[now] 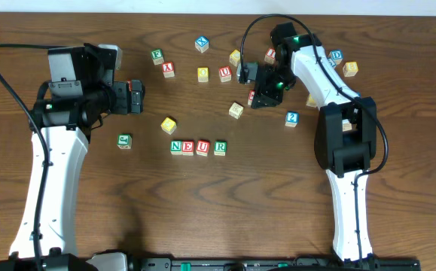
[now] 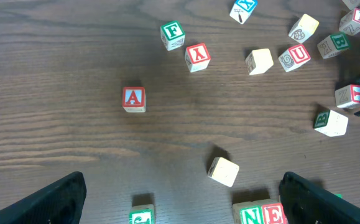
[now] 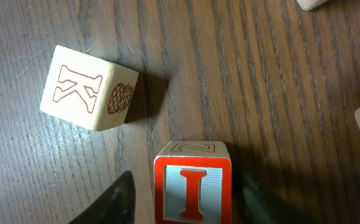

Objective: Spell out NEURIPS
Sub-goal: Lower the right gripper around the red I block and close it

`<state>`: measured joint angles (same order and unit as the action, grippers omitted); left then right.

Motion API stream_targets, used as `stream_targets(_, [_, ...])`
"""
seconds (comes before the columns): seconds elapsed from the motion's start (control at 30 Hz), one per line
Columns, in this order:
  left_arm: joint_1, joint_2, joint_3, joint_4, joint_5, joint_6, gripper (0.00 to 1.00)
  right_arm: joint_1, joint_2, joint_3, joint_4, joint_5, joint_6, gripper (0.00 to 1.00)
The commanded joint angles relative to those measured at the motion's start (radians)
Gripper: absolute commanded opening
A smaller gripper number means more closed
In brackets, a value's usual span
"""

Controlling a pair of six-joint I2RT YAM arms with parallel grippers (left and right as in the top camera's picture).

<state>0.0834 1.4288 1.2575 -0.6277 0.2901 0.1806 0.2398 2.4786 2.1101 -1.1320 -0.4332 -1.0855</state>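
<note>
Shows right fingers [image 3: 114, 208] part-open astride the red I cube [image 3: 193, 186], up and right of the NEUR row [image 1: 198, 147]; gap on one side, nothing gripped yet. Shows left fingers [image 2: 55, 199] wide apart, empty, left of the row. Centre, close squarely, lift clear of the K cube [image 3: 86, 87]. Dark wood-grain worktop [image 1: 202, 203]; nothing of the room visible.

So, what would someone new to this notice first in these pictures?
At the centre of the overhead view, a neat row of cubes reads N, E, U, R, with loose letter cubes scattered beyond it. Up on the right, the right gripper straddles a red I cube, one finger on each side.
</note>
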Motion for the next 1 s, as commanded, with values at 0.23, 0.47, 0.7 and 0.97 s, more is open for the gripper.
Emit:
stream_targets(0.23, [0.003, -0.004, 0.023, 0.000, 0.013, -0.002, 0.98, -0.005, 0.014, 0.003, -0.002, -0.023, -0.011, 0.28])
stream_targets(0.47, [0.003, -0.004, 0.023, 0.000, 0.013, -0.002, 0.97, -0.005, 0.014, 0.003, -0.005, -0.023, -0.012, 0.27])
stream_targets(0.7, [0.003, -0.004, 0.023, 0.000, 0.013, -0.002, 0.97, -0.005, 0.014, 0.003, -0.005, -0.022, -0.011, 0.26])
stream_targets(0.97, [0.003, -0.004, 0.023, 0.000, 0.013, -0.002, 0.98, -0.005, 0.014, 0.003, -0.005, -0.022, -0.011, 0.25])
